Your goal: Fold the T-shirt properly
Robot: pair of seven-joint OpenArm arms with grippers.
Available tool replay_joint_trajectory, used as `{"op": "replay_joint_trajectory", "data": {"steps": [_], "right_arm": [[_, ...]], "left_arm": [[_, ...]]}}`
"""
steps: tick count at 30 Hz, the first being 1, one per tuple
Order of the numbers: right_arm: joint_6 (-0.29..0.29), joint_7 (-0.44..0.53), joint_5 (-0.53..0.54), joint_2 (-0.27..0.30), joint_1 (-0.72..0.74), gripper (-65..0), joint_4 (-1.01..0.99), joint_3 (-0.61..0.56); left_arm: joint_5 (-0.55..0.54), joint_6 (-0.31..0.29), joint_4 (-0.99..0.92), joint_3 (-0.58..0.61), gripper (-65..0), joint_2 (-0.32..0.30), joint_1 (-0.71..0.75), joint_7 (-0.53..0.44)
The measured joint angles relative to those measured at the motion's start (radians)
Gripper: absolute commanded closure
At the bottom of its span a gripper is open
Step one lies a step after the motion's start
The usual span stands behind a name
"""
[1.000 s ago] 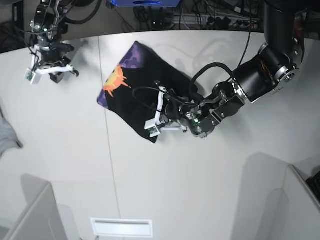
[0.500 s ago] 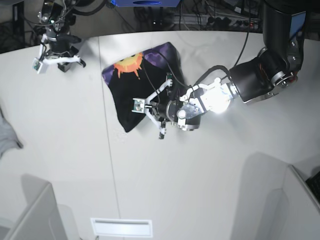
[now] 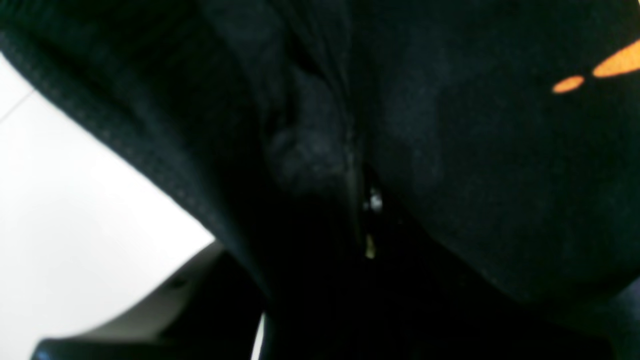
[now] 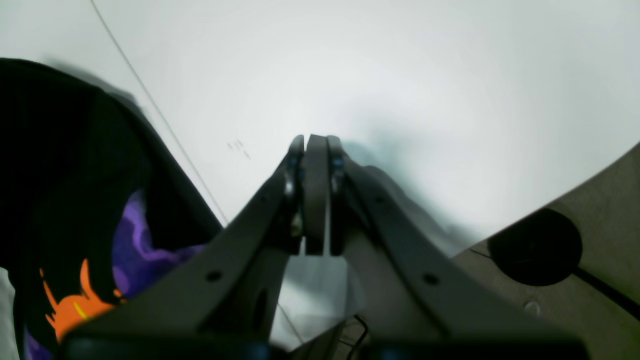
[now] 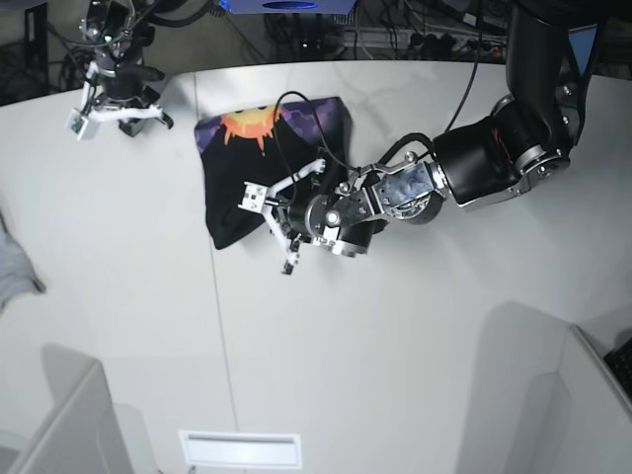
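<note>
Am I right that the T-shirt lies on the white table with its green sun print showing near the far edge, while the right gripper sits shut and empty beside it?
Not quite: the sun print is orange, not green, as the base view shows. The rest holds: the T-shirt lies on the white table, and the right gripper is shut and empty beside it.

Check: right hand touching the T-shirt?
Apart. Right wrist view shows the right hand shut over bare table, the T-shirt off to its side.

Evenly bright from above; soft shadows beside the right gripper [image 4: 316, 145]. Dim, blurred black cloth [image 3: 450, 150] close before the left wrist lens.
</note>
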Motion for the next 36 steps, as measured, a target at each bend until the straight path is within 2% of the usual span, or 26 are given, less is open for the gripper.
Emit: {"op": "replay_joint_trajectory", "data": {"steps": [2, 5, 13, 18, 31, 36], "right_arm": [[0.0, 0.0, 0.0, 0.0, 0.0, 0.0, -0.001, 0.001], [0.0, 0.0, 0.0, -0.003, 0.0, 0.0, -0.002, 0.0], [0.0, 0.003, 0.0, -0.003, 0.0, 0.0, -0.039, 0.001], [0.0, 0.003, 0.0, -0.002, 0.0, 0.0, -0.044, 0.001], [0.0, 0.003, 0.0, -0.002, 0.0, 0.0, -0.044, -0.002], [0.0, 0.003, 0.0, -0.003, -0.002, 0.0, -0.044, -0.002]], "left_arm": [[0.005, 0.001, -0.001, 0.04, 0.0, -0.001, -0.022, -0.027], [0.007, 0.003, -0.009, 0.098, 0.0, -0.003, -0.06, -0.119], [-0.006, -0.01, -0.06, 0.124, 0.0, 0.034, -0.09, -0.142], [0.007, -0.011, -0.076, 0.132, 0.0, 0.036, -0.096, -0.217], [0.0, -0.012, -0.08, 0.126, 0.0, 0.036, -0.106, -0.223], [-0.019, -0.016, -0.079, 0.122, 0.0, 0.039, -0.123, -0.131]]}}
